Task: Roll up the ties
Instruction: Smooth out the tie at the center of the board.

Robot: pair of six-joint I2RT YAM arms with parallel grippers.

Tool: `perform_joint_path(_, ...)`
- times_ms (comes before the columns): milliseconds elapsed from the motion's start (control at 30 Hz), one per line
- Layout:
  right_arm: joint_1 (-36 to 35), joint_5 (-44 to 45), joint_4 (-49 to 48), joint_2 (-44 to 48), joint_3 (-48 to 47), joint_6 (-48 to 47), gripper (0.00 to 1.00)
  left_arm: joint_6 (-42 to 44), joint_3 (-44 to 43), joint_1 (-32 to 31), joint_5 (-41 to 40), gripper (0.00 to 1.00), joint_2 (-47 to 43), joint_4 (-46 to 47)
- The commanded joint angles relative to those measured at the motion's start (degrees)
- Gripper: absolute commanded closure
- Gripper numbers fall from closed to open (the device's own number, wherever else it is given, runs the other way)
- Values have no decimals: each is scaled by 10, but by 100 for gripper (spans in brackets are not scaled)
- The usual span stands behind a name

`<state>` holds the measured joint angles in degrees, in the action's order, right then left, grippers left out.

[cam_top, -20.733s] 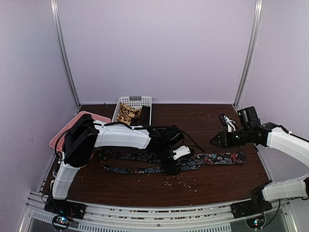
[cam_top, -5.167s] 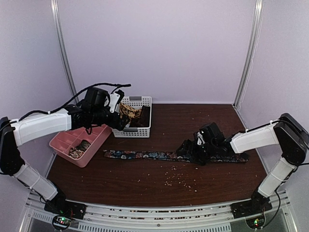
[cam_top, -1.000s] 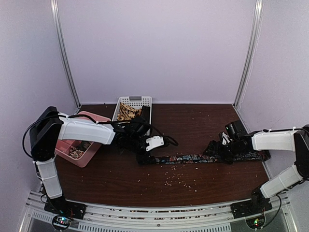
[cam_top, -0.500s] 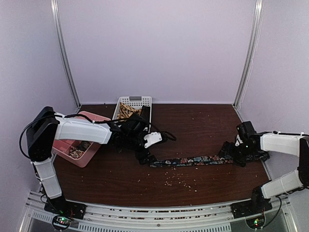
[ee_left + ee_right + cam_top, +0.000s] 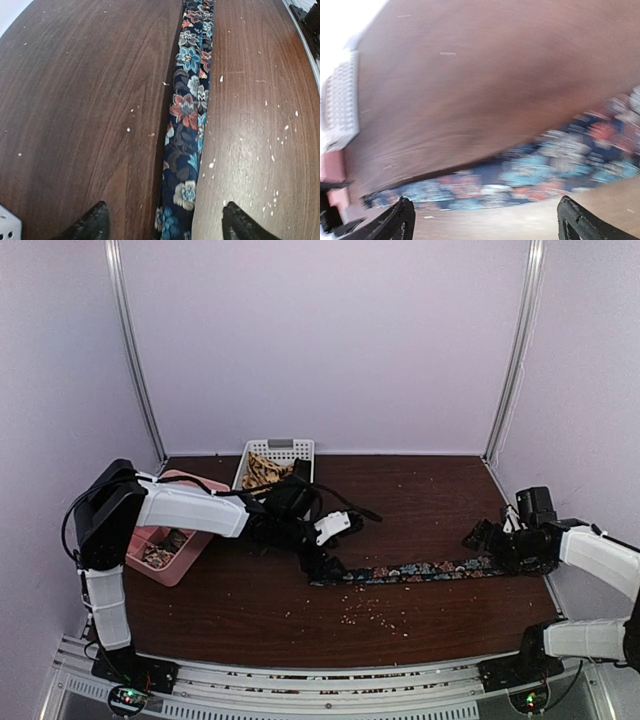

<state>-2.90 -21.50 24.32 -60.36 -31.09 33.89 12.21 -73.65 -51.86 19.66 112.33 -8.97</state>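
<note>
Work surface was a dark brown wood-grain table (image 5: 430,490), closed in at the back and both sides by plain lavender walls (image 5: 330,340). Aluminium posts (image 5: 135,370) stood in the back corners and a slotted metal rail (image 5: 330,680) ran along the near edge. Pale crumbs (image 5: 365,613) lay scattered over the near middle of the board. The floral tie (image 5: 425,570), dark with blue, red and white flowers, lay flat in one long strip from the middle of the table toward the right edge, roughly parallel to the rail. The left gripper (image 5: 322,566) sat low over the tie's left end. In the left wrist view its fingertips (image 5: 92,225) were spread wide, one on each side of the strip, not pinching it. The right gripper (image 5: 480,537) hung beside the tie's right end, close to the right wall. The right wrist view was blurred, but its fingertips (image 5: 400,220) showed set wide apart with the tie lying beyond them; contact with the cloth could not be told. A white perforated basket (image 5: 280,446) stood at the far edge, left of centre, holding the tan patterned tie (image 5: 262,472) and the plain dark brown tie (image 5: 299,476). A pink tray (image 5: 190,558) sat at the left edge with brownish bits (image 5: 158,554) in its compartments. Widest stretch of bare wood was the far right quarter, between basket and right post.
</note>
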Motion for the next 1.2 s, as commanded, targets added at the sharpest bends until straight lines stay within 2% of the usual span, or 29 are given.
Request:
perform_joint_path(0,-48,-77,-110,30,-14,-1,1,-14,-38,-3,39,26,37,15)
perform_joint_path(67,-77,-98,-139,20,-30,-3,0,-6,-39,-3,44,34,44,8)
perform_joint_path(133,-109,-99,-125,-7,-69,-33,0,1,-35,-3,47,37,45,-1)
perform_joint_path(267,-201,7,-43,-67,-156,-162,0,11,20,-2,42,27,7,38)
perform_joint_path(367,-237,58,-27,-95,-181,-192,0,9,54,-1,20,14,-19,66)
perform_joint_path(467,-242,63,-20,-113,-188,-184,0,35,31,-8,-11,12,-7,54)
perform_joint_path(567,-240,67,-10,-111,-186,-177,0,48,-20,-10,1,14,27,17)
perform_joint_path(667,-223,70,-13,-92,-171,-159,0,52,-86,-23,7,14,64,-7)
perform_joint_path(800,-140,-26,-68,-36,-112,-105,0,31,-175,-40,18,14,123,-28)
perform_joint_path(933,-71,-61,-104,14,-76,-66,0,8,-253,-54,19,13,186,-49)
perform_joint_path(1167,-13,-98,-122,41,-56,-43,0,-24,-353,-73,-1,13,262,-74)
